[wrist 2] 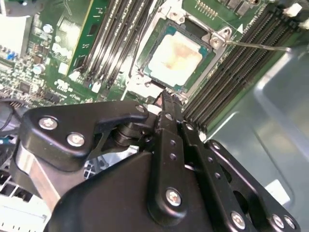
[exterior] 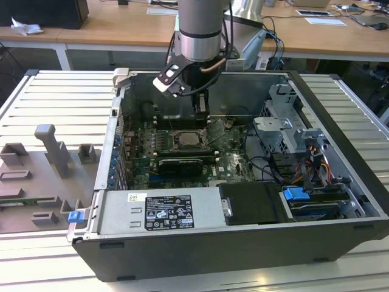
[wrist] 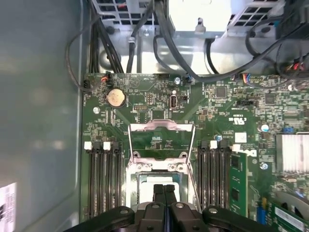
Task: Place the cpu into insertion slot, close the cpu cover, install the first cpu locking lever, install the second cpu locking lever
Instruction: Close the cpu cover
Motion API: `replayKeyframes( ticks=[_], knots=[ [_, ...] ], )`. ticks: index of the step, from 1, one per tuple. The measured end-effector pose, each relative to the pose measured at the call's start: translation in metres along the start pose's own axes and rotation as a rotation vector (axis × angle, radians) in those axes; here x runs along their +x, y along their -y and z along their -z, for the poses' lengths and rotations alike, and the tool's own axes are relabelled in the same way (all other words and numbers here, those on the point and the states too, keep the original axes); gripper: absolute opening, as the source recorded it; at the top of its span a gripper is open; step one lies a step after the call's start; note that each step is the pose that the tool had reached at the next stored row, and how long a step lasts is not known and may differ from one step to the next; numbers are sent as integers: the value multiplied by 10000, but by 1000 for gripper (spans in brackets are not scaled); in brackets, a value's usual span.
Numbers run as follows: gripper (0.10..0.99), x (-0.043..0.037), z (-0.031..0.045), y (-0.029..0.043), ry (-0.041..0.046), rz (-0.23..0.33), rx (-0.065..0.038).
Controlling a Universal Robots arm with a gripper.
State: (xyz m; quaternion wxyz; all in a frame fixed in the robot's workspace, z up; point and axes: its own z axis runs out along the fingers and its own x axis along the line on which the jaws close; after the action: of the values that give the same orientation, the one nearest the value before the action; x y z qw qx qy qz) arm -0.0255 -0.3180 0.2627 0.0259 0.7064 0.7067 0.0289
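The cpu (wrist 2: 174,55) lies flat in the insertion slot (wrist 2: 145,58), its pale silvery top facing up; it also peeks out behind my fingertips in the first wrist view (wrist: 162,181). The cpu cover (wrist: 161,126) is swung open, lying back over the green board beyond the socket. My gripper (wrist: 164,191) hangs just above the socket's near edge, fingers pressed together with nothing between them. In the exterior view the gripper (exterior: 201,111) is lowered into the open computer case over the insertion slot (exterior: 189,139). A thin lever rod (wrist 2: 256,46) sticks out beside the socket.
Long memory slots (wrist: 104,179) flank the socket on both sides, one holding a green module (wrist: 235,186). Black cables (wrist: 145,43) run beyond the board. A drive cage (exterior: 292,131) and power supply (exterior: 164,210) crowd the case. A grey fixture plate (exterior: 42,176) lies at the exterior view's left.
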Motion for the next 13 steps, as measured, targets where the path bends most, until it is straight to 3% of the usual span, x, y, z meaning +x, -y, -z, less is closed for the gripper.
replayKeyframes(
  ticks=[4, 5, 9, 13],
  knots=[
    [106, 0, 87, -10, 1, 1, 1],
    [106, 1, 86, -19, -2, 0, 0],
    [106, 0, 55, -206, 1, 0, 54],
    [106, 0, 27, -233, 1, 0, 74]
  ],
)
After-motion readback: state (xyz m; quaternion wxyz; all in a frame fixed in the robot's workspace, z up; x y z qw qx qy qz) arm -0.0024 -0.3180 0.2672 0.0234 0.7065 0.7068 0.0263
